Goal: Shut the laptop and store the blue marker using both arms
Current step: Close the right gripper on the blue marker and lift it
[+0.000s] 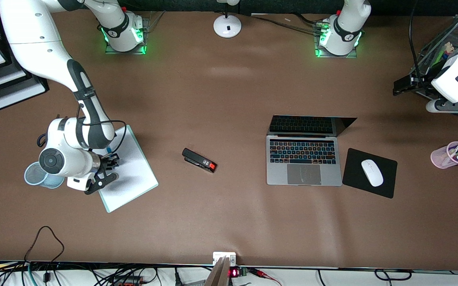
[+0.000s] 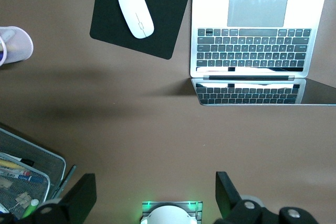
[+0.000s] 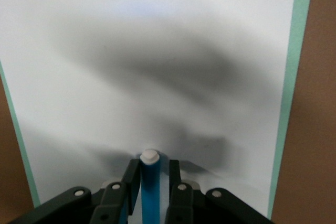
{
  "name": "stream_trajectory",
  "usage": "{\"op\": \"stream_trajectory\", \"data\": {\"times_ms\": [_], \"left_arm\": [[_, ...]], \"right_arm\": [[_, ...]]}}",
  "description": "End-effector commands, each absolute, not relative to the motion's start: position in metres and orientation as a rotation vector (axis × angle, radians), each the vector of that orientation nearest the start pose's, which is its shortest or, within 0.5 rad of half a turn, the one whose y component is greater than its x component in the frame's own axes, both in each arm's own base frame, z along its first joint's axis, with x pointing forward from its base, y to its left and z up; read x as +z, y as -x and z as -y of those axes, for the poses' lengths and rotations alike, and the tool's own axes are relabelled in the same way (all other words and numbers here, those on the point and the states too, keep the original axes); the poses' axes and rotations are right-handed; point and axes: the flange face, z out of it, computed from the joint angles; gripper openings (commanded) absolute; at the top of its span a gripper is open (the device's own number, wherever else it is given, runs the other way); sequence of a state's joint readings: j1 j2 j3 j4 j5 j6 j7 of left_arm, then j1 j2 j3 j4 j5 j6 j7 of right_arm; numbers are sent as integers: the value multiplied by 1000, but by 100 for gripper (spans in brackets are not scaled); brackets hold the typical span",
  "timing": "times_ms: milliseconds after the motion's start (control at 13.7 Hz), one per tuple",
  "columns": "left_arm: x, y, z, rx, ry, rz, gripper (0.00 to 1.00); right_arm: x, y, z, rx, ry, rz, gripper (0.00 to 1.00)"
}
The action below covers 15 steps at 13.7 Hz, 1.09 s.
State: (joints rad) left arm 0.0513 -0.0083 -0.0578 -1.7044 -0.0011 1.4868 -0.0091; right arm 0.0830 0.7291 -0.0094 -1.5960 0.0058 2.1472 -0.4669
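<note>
The blue marker (image 3: 150, 184), white tip forward, stands between the fingers of my right gripper (image 3: 152, 165), which is not yet closed on its barrel just above a white notepad (image 3: 173, 51). In the front view that gripper (image 1: 109, 169) is over the notepad (image 1: 135, 174) at the right arm's end of the table. The laptop (image 1: 302, 174) lies open with its keys lit, and it also shows in the left wrist view (image 2: 257, 3). My left gripper (image 2: 155, 195) hangs open and empty, high over the left arm's end (image 1: 404, 85), waiting.
A blue mesh cup (image 1: 34, 174) stands beside the notepad. A black stapler (image 1: 199, 160) lies mid-table. A white mouse (image 1: 372, 172) rests on a black pad (image 1: 386, 190) beside the laptop. A pink cup of pens (image 1: 449, 155) and a mesh organiser (image 2: 26, 174) are at the left arm's end.
</note>
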Motion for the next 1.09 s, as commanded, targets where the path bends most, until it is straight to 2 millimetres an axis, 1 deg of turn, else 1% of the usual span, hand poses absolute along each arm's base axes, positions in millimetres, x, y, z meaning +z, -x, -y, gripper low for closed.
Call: {"op": "stream_trajectory", "data": {"times_ms": [0,218,437,510,582,655,728,801,946,1019], "left_arm": [[568,-538,8,320,3149,-10,99],[568,-538,8,326,3155,-14,77],[570,-536,11,330,3153,-22,39],[570,-536,12,333,3153,-24,27],[570,-536,13,331,3153,-27,20],[571,-536,19,328,3152,-44,14],[570,-536,20,331,3151,-44,9],[572,-536,23,326,3151,-51,5],[572,-535,26,326,3151,-56,4],[572,-535,28,325,3155,-58,4]], "right_arm": [[186,-672,-52,276,2981,835,29],[185,-672,-52,277,2983,834,31],[184,-672,-52,276,2981,835,29],[184,-672,-52,276,2981,831,26],[184,-672,-52,277,2981,823,24],[184,-672,-52,277,2982,820,21],[184,-672,-51,279,2981,816,17],[185,-672,-50,277,2983,812,10],[186,-673,-50,277,2983,812,1],[189,-674,-50,268,2985,812,0]]}}
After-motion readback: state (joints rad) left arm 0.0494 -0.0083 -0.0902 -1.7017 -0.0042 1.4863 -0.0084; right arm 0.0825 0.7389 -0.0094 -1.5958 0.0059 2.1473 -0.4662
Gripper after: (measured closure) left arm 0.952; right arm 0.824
